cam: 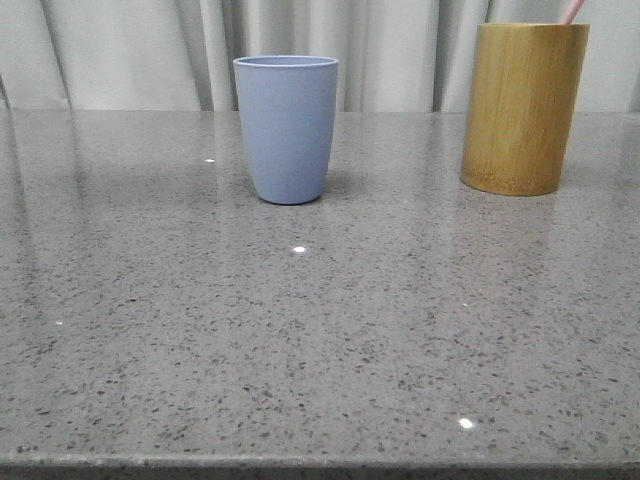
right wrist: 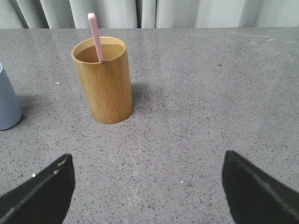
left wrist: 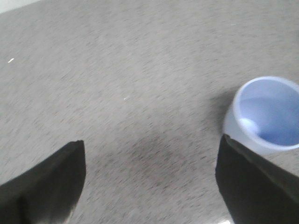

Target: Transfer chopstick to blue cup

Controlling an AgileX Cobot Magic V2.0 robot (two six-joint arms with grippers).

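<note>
The blue cup (cam: 286, 128) stands upright and empty mid-table; it also shows in the left wrist view (left wrist: 266, 115) and at the edge of the right wrist view (right wrist: 7, 101). A pale pink chopstick (right wrist: 95, 36) leans inside the bamboo cylinder (right wrist: 105, 80); in the front view only its tip (cam: 572, 10) shows above the cylinder (cam: 523, 107). My left gripper (left wrist: 150, 179) is open and empty over bare table beside the blue cup. My right gripper (right wrist: 147, 179) is open and empty, short of the bamboo cylinder. Neither gripper shows in the front view.
The grey speckled table (cam: 320, 340) runs to a pale curtain (cam: 150, 50) at the back. Its front edge runs along the bottom of the front view.
</note>
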